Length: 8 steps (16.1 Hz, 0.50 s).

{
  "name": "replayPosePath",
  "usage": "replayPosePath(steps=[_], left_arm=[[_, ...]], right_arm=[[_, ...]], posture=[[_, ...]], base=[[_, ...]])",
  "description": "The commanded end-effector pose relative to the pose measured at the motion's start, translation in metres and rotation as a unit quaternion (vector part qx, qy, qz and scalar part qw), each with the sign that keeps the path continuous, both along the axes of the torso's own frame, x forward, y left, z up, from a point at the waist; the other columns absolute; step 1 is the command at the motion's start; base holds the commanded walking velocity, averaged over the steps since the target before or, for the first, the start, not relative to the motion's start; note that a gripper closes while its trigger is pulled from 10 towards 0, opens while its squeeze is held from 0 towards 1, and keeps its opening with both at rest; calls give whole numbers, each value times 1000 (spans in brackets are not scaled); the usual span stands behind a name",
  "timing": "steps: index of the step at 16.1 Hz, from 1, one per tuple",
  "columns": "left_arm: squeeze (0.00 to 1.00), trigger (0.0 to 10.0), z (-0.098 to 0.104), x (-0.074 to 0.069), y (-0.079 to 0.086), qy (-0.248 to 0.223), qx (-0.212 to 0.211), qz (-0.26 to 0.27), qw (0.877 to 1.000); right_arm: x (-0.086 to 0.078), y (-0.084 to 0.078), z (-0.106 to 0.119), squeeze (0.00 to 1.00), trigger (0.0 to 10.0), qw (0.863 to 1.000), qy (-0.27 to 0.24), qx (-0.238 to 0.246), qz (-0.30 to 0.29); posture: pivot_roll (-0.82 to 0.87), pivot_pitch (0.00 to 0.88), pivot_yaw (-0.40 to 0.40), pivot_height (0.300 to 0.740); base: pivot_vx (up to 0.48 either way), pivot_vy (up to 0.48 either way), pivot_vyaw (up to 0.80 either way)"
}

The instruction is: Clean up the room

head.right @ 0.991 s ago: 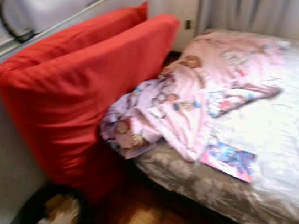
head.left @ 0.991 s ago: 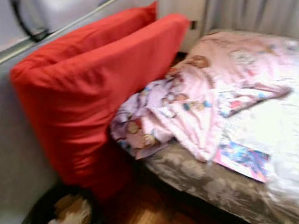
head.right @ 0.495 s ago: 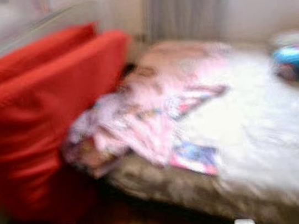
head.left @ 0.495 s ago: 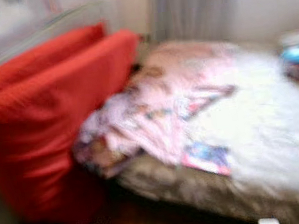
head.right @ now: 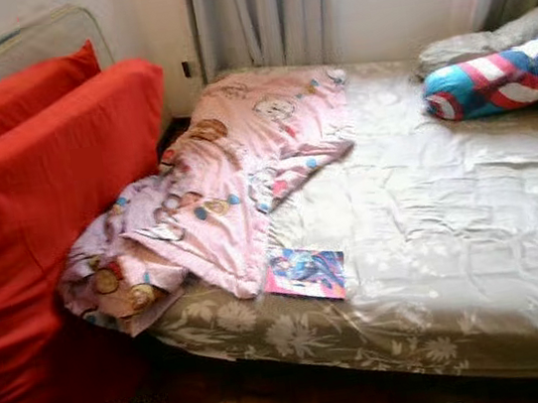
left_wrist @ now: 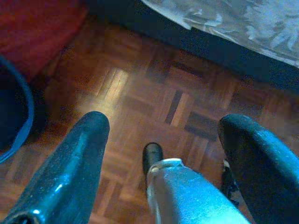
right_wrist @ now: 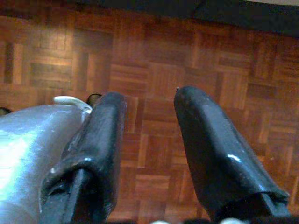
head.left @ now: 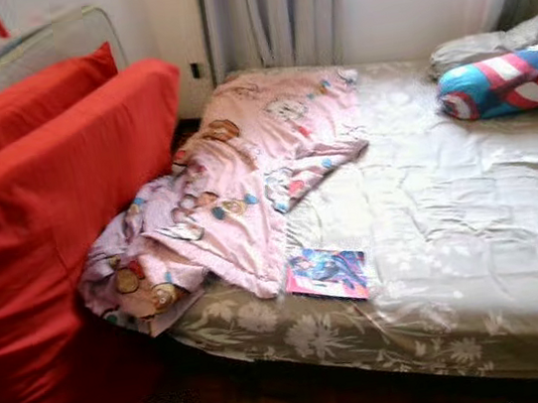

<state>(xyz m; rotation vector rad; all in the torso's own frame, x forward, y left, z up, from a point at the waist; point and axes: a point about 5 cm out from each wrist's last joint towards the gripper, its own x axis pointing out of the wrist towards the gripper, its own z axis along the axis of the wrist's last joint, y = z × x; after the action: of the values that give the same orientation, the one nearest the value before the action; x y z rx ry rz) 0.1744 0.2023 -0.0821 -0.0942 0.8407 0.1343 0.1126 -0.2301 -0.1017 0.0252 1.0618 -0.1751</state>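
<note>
The left gripper point(left_wrist: 161, 140) is hung low over the wood floor point(left_wrist: 154, 88), with its two black fingers point(left_wrist: 70, 168) spread wide apart and nothing held between them. The right gripper point(right_wrist: 149, 140) is also hung down over the floor, and its fingers point(right_wrist: 205, 140) are parted a little, with nothing held.

Just ahead, a bed point(head.left: 474, 233) is seen. A pink blanket point(head.left: 237, 186) is bunched up on its left side and spills over the edge. A small book point(head.left: 326, 274) is lying flat near the front edge of the bed, touching the blanket's corner. A bright striped pillow point(head.left: 503, 83) is resting at the far right, with a grey pillow point(head.left: 487, 43) behind it. A folded red mattress is stood up beside the bed, on the left.

No thing has been picked yet, it seems. For the step to be done well, the bed should be stepped up to closely first. Then one gripper should be lifted well clear of the bed edge. The book is thin and flat, so it should be pinched at its edge. The blanket is soft and can be grabbed at a fold.

Counted: one bed, one blanket, one book, two pillows, one folded mattress.
</note>
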Motion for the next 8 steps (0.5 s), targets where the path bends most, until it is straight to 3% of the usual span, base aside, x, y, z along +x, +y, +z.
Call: replayPosePath(steps=[1,8], left_arm=[[0,10000,-2,-16,37,64,12,11,998],[0,10000,-5,-17,27,66,-3,6,998]], right_arm=[[39,17,8,0,10000,995,-36,78,-41],[38,13,9,0,10000,997,-41,55,-32]], posture=[[-20,0,14,740],[-8,0,4,740]], base=[[0,0,0],[0,0,0]])
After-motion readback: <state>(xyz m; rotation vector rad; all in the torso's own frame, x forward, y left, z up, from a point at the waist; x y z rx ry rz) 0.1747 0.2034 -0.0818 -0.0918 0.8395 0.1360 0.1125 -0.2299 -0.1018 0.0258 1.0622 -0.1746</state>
